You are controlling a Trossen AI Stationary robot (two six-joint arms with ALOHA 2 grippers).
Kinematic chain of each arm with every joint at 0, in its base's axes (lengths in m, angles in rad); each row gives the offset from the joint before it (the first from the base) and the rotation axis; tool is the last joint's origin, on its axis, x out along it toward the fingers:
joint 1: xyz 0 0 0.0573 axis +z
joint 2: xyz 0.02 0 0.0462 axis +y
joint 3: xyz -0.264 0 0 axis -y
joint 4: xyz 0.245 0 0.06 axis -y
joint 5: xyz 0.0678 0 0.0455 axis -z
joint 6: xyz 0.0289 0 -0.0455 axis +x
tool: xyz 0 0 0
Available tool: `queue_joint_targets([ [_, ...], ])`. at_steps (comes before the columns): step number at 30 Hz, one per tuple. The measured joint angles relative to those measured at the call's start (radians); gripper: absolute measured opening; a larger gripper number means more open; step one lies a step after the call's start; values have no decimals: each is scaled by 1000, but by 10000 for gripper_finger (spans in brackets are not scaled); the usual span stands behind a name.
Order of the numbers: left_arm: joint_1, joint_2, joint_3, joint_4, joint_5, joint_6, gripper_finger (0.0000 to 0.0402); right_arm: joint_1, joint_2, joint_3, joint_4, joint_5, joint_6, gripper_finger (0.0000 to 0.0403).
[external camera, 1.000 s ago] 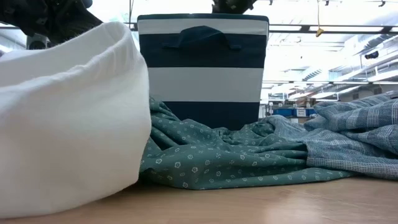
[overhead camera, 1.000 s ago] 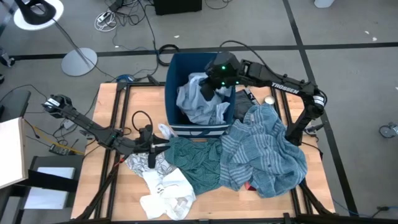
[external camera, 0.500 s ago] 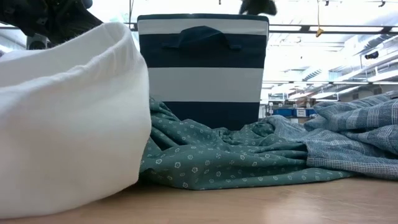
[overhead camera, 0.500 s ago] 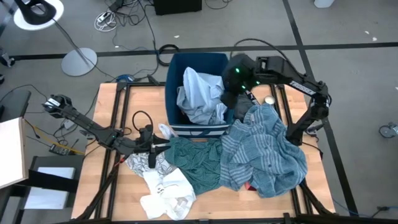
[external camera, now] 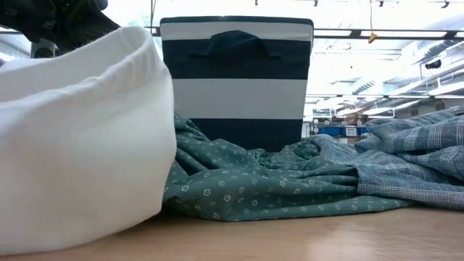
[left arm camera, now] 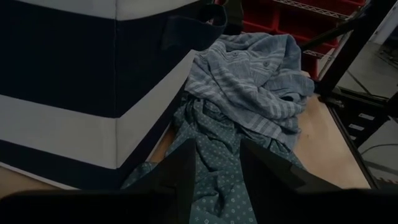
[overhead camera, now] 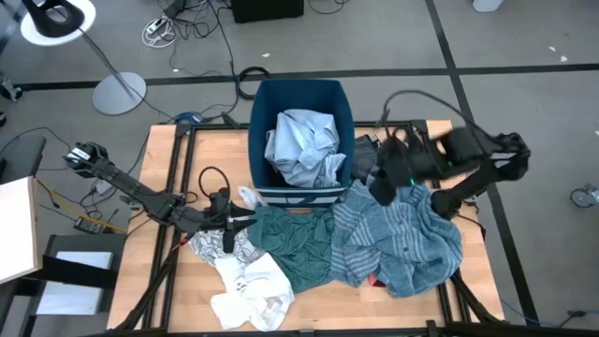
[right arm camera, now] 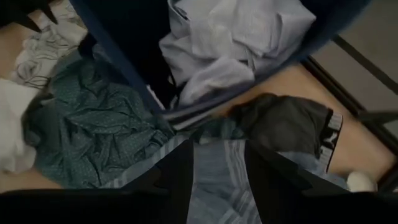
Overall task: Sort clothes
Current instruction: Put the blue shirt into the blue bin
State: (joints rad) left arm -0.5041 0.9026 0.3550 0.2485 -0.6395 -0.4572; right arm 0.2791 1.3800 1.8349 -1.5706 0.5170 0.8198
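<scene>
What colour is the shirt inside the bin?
Light blue. The shirt lies crumpled in the dark blue bin, best seen in the high view.

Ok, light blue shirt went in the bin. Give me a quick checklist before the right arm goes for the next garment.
1. Light blue shirt inside the bin: ok.
2. Right gripper clear of the bin, over the striped cloth: ok.
3. Right gripper open and empty: ok, wrist view shows a gap with nothing held.
4. Left gripper out of the way, by the green shirt: ok.
5. Black garment reachable beside the bin: ok.
6. Small red item free to grasp: not ok, mostly buried.
</scene>
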Motion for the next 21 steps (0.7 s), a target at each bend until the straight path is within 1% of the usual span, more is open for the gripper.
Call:
queue_joint_targets([
  [2, 0, 0, 0, 1, 0, 0, 131, 81, -39, -87, 0, 47, 107, 144],
  [4, 0, 0, 0, 0, 0, 0, 131, 150, -76, -183, 1, 68, 204, 144],
  [9, 0, 0, 0, 1, 0, -6, 131, 264, -150, -441, -2, 80, 512, 144],
  [13, 0, 0, 0, 1, 0, -17, 131, 331, -191, -637, 2, 45, 734, 159],
  [16, 0, 0, 0, 1, 0, -19, 131, 370, -207, -765, 14, -12, 887, 181],
  [19, 0, 0, 0, 1, 0, -19, 131, 398, -205, -883, 76, -93, 990, 212],
  [21, 0, 0, 0, 1, 0, -19, 131, 410, -206, -954, 157, -115, 1012, 234],
])
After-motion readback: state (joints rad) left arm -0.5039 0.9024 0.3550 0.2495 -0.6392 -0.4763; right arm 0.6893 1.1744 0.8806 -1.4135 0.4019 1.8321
